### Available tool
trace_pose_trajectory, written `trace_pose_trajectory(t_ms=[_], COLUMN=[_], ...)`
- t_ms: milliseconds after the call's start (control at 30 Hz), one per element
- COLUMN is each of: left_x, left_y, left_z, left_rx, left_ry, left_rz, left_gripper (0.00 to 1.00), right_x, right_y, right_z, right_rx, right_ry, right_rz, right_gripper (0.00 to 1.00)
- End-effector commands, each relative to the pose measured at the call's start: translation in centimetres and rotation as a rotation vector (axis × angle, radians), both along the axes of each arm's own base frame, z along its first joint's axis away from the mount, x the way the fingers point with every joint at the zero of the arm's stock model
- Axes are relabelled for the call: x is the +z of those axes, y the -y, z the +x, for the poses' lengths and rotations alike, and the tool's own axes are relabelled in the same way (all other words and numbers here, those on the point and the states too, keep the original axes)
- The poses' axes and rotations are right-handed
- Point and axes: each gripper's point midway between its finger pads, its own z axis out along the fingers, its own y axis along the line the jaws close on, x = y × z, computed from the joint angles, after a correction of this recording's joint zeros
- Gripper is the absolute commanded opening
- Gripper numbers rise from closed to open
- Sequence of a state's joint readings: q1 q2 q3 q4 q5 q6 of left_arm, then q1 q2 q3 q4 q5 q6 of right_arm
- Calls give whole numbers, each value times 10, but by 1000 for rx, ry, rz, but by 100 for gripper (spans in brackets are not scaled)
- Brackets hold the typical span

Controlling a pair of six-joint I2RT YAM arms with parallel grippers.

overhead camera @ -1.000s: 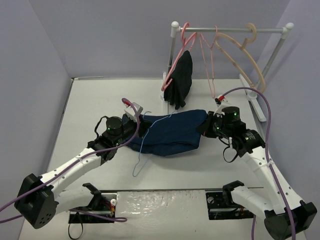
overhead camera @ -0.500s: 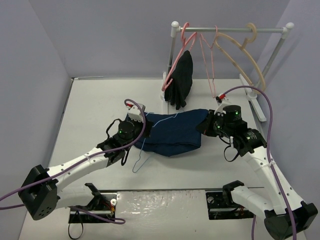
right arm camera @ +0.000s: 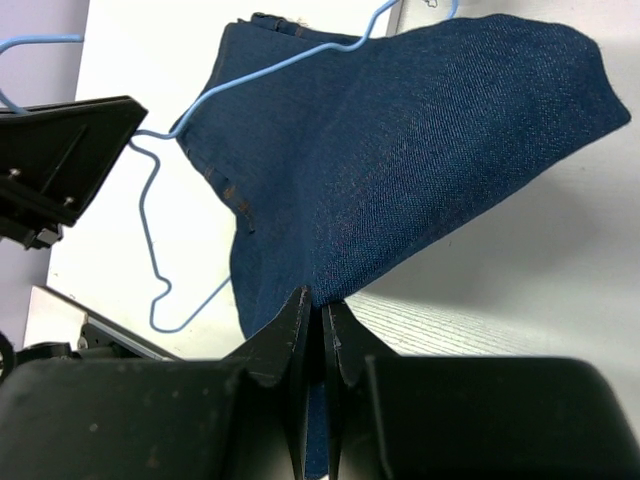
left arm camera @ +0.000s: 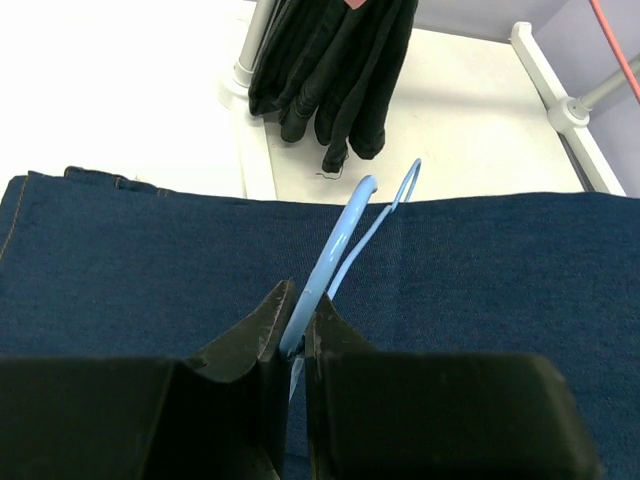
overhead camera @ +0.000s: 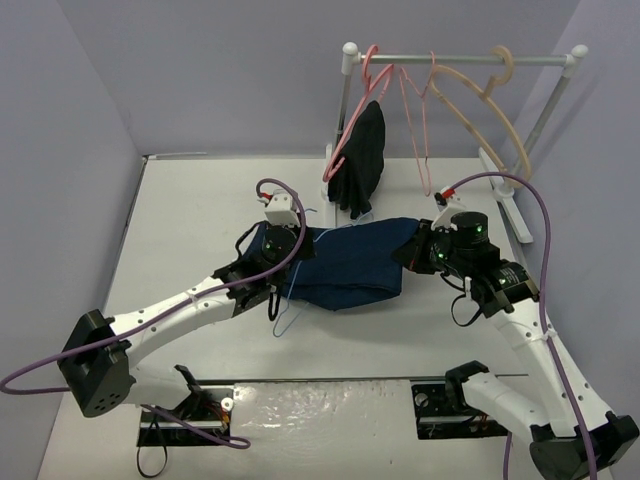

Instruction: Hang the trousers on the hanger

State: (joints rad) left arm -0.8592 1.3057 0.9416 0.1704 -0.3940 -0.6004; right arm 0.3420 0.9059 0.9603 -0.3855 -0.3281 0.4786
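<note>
The dark navy trousers (overhead camera: 350, 265) lie folded mid-table, their right end lifted. My right gripper (overhead camera: 412, 252) is shut on that raised edge; in the right wrist view its fingers (right arm camera: 318, 300) pinch the denim (right arm camera: 420, 130). My left gripper (overhead camera: 290, 262) sits at the trousers' left end, shut on the light-blue hanger (overhead camera: 285, 312). In the left wrist view the jaws (left arm camera: 297, 300) clamp the hanger wire (left arm camera: 345, 235), which lies over the denim (left arm camera: 150, 270) with its hook pointing away. The right wrist view shows the hanger (right arm camera: 150, 250) running along and past the trousers' left edge.
A clothes rack (overhead camera: 460, 58) stands at the back right with pink hangers (overhead camera: 415, 110), a beige hanger (overhead camera: 495, 115) and a black garment (overhead camera: 362, 160) hanging on it. The rack's base (overhead camera: 515, 205) lies just behind my right arm. Pale lavender walls close in both sides.
</note>
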Motion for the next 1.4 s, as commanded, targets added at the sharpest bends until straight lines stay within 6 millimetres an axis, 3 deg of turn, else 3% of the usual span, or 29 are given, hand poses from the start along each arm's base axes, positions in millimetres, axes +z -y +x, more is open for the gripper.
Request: trace_pose_trajectory(t_ms=[0,367,600,933,1233,1367], left_x=[47,48,36,29,35,37], left_y=[-2,0,7,20,20,11], left_z=[13,19,23,28,27,23], left_rx=[91,150,194,211,185,185], left_ry=[68,43,-7,-56,-28,-18], left_rz=[-115,-109,-76,-60,-51,-36], left_gripper=[0,0,0,0,0,0], right_x=[48,74,90,99,93,75], right_y=[-10,-13,-14,-26,-18,-11], right_z=[4,-3,-4,-1,-3,-9], right_rx=[33,47,50,88,54,27], right_ry=[135,182,221,225,239,214], right_rz=[73,126,142,156,135,119], right_gripper=[0,0,0,0,0,0])
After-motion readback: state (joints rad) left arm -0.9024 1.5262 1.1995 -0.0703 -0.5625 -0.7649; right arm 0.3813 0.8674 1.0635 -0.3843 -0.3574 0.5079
